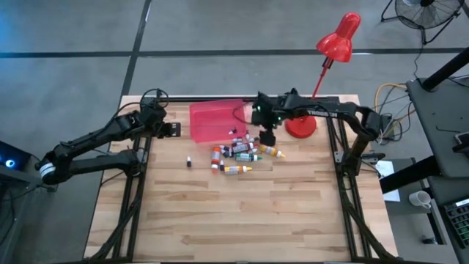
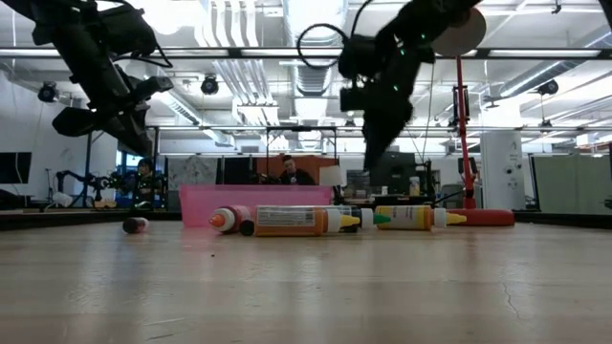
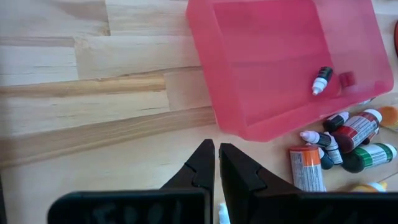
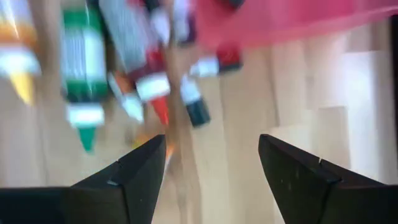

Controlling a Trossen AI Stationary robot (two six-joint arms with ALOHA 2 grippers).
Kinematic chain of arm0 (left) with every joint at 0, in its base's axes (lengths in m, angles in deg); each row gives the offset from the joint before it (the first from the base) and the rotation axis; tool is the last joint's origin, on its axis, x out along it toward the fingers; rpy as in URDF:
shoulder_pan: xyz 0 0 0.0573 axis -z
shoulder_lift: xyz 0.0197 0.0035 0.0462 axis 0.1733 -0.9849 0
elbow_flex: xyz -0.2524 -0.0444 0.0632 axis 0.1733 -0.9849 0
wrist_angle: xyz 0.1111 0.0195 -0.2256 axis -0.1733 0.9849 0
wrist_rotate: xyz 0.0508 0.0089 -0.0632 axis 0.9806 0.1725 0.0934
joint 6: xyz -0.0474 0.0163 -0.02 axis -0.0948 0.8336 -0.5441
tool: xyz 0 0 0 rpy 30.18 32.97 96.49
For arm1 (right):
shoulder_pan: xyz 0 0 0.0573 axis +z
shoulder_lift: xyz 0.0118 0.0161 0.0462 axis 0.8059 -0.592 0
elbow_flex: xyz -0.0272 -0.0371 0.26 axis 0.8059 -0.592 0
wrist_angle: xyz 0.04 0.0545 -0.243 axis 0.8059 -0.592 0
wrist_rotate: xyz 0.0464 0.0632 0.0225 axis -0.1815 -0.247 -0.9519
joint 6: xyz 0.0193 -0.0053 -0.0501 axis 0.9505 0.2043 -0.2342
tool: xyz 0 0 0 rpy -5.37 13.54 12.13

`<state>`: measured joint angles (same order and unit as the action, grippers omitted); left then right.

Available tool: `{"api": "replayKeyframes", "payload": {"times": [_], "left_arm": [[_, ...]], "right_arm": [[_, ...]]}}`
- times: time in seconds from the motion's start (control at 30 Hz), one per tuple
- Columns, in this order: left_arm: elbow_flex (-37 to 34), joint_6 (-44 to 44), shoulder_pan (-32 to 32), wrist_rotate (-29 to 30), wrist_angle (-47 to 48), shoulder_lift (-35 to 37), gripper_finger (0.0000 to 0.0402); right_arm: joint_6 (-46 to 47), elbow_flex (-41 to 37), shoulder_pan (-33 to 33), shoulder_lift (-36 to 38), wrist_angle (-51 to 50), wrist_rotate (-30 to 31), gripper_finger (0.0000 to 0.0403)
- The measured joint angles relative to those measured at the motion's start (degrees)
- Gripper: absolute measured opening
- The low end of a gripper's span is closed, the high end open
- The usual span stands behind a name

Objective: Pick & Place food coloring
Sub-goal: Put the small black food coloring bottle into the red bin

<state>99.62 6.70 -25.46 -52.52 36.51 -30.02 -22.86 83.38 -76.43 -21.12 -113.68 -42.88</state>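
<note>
From above: pink tray (image 1: pixel 217 120) at the table's (image 1: pixel 242 213) far middle, one small bottle (image 1: pixel 234 131) inside near its right edge. Heap of bottles (image 1: pixel 240 152) just beside the tray's near right corner, spilling toward the lamp base (image 1: pixel 300 127). One stray bottle (image 1: pixel 189 162) lying apart to the heap's left. Right gripper (image 1: pixel 267 136) poised over the heap's far right edge; left gripper (image 1: pixel 170 130) held off the tray's left side. Labels and colours of the heaped bottles hard to sort here.

At table level: bottles (image 2: pixel 316 220) lying on their sides in a row before the tray (image 2: pixel 253 199); stray one (image 2: pixel 135 225) off to the left. Tray contents hidden behind its wall.

Left wrist: fingers (image 3: pixel 202 168) pressed together, empty, above bare wood near the tray (image 3: pixel 261 62); dark bottle with white tip (image 3: pixel 321 79) lying in it. Heap (image 3: pixel 342 143) cut off at the frame's edge.

Right wrist: fingers (image 4: pixel 144 165) spread wide, nothing between them, above blurred bottles (image 4: pixel 124 68); tray (image 4: pixel 298 22) only partly seen.
</note>
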Motion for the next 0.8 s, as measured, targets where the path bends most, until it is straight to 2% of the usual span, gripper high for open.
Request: {"api": "replayKeyframes", "payload": {"times": [0.07, 0.27, 0.33, 0.43, 0.53, 0.57, 0.73, 0.8], "left_arm": [[0.0, 0.07, 0.0, -0.01, 0.0, -0.02, 0.0], [0.0, -0.11, 0.0, -0.01, 0.0, -0.02, 0.0], [0.0, -0.35, 0.0, -0.03, 0.0, -0.02, 0.0], [0.0, -0.36, 0.0, -0.03, 0.0, -0.02, 0.0], [0.0, -0.36, 0.0, -0.03, 0.0, -0.02, 0.0], [0.0, -0.32, -0.02, -0.03, 0.0, -0.02, 0.0], [0.0, -0.03, -0.02, -0.03, 0.0, -0.02, 0.0], [0.0, 0.09, -0.02, -0.03, 0.0, -0.02, 0.0]], "right_arm": [[-1.97, -2.33, 0.14, -1.01, 1.26, 3.77, 0.0251], [0.06, -3.98, 0.01, -1.26, 2.9, 18.32, 0.0244], [2.56, -4.02, 0.01, -1.41, 3.14, 19.31, 0.0242], [6.21, -4.2, 0.0, -1.33, 5.27, 15.93, 0.0242], [3.06, -4.24, 0.03, -1.33, 6.45, 2.49, 0.0242], [0.72, -4.3, 0.34, -1.33, 7.2, 0.11, 0.024], [-16.83, -6.8, 0.77, -1.33, 10.78, -0.39, 0.0235], [-18.91, -7.58, 0.52, -1.33, 13.04, -0.07, 0.0235]]}}
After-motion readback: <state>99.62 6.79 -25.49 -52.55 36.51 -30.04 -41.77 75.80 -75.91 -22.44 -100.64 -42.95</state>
